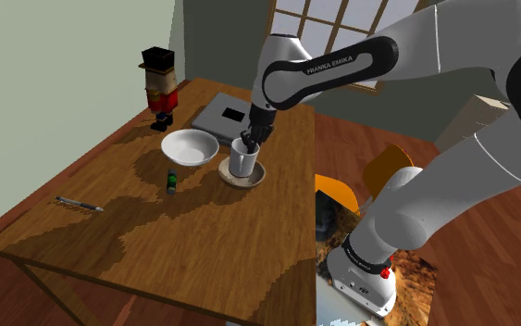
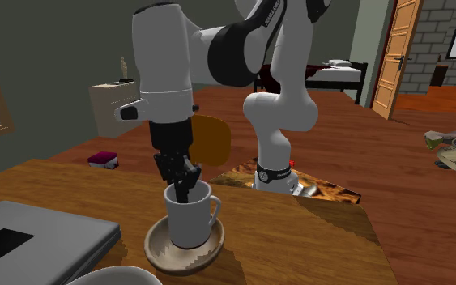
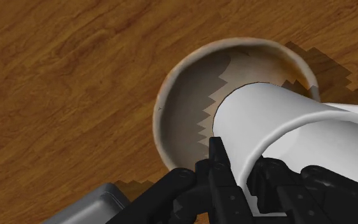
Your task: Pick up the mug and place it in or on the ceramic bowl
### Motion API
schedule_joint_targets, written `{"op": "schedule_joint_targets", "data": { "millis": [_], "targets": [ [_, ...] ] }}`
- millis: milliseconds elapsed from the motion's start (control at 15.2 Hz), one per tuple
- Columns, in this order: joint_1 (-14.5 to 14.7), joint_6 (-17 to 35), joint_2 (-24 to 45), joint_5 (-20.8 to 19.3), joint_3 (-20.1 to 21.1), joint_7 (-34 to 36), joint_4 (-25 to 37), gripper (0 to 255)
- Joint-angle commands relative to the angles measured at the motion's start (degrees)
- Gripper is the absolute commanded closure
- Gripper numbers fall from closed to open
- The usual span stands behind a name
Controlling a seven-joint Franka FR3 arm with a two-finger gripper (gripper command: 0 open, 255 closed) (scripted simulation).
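**Black two-finger gripper on one wall: letting go is the risky part**

Its fingers are closed almost together on one side of the plain white handled mug, one inside the mouth and one outside. The mug stands upright with its base down in the shallow brown, tan-rimmed bowl. I cannot tell whether the base is fully seated or just clear of the bowl.

My worry is the off-centre pinch. If I open before the base settles, the mug could rock on the curved floor and tip over the low rim. The inner finger could also catch the wall as I lift away and drag the mug back out. The bowl sits near the tabletop's edge on the stand's side, so a sideways nudge might slide it that way.

Further out on the wood-grain tabletop are a wide white bowl and a small green bottle nearby. A flat grey slab lies toward the far edge, a red nutcracker figure stands at the far corner, and a pen lies well apart. Around the table I see a wooden floor, an orange chair and a paned window.
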Motion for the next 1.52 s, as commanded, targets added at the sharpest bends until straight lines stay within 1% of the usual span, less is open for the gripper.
{"op": "schedule_joint_targets", "data": {
  "millis": [0,330,396,726,990,1452],
  "targets": [
    [0.0,0.4,0.2,0.0,0.0,0.0,-0.1,255],
    [0.0,0.4,0.2,0.0,0.0,0.0,-0.1,255],
    [0.0,0.3,0.2,0.0,0.0,0.0,-0.1,0],
    [0.0,0.4,0.2,0.0,0.0,0.0,-0.1,0],
    [-0.3,-7.6,-3.1,-0.5,-0.4,0.1,4.5,0],
    [-0.3,-7.6,-3.1,-0.5,-0.4,0.1,4.5,0]
  ]
}}
